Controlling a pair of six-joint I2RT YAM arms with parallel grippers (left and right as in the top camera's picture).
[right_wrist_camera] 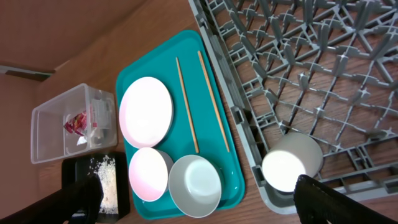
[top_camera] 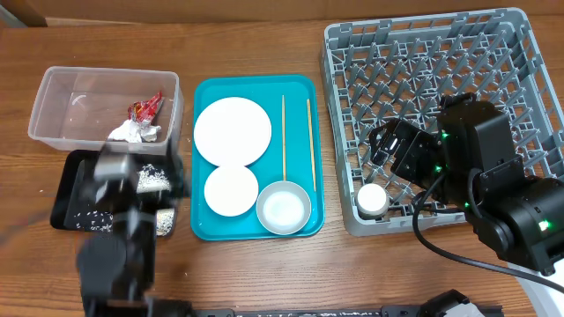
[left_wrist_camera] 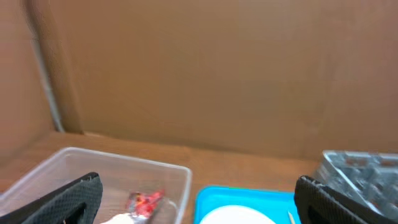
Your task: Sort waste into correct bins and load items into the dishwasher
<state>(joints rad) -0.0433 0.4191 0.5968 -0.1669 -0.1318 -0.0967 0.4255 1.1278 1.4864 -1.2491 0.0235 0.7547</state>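
Observation:
The clear tub [top_camera: 62, 106] holds the red wrapper [top_camera: 147, 107] and the white tissue [top_camera: 134, 132]. Rice [top_camera: 152, 180] lies in the black tray [top_camera: 66, 189]. My left gripper [top_camera: 141, 172], blurred, is over the black tray; its wrist view shows it open [left_wrist_camera: 199, 202] and empty, facing the tub [left_wrist_camera: 93, 168] and wrapper [left_wrist_camera: 144, 200]. The large plate [top_camera: 232, 130], small plate [top_camera: 231, 189], bowl [top_camera: 284, 208] and two chopsticks [top_camera: 284, 132] lie on the teal tray [top_camera: 204, 88]. The cup [top_camera: 372, 200] stands in the grey rack [top_camera: 423, 53]. My right gripper [top_camera: 388, 145] is open [right_wrist_camera: 199, 205] and empty above the rack.
The teal tray sits between the bins and the rack, also shown in the right wrist view [right_wrist_camera: 124, 81]. The right arm's body [top_camera: 520, 211] covers the rack's near right corner. A brown cardboard wall [left_wrist_camera: 199, 74] stands behind the table. Bare wood lies along the front edge.

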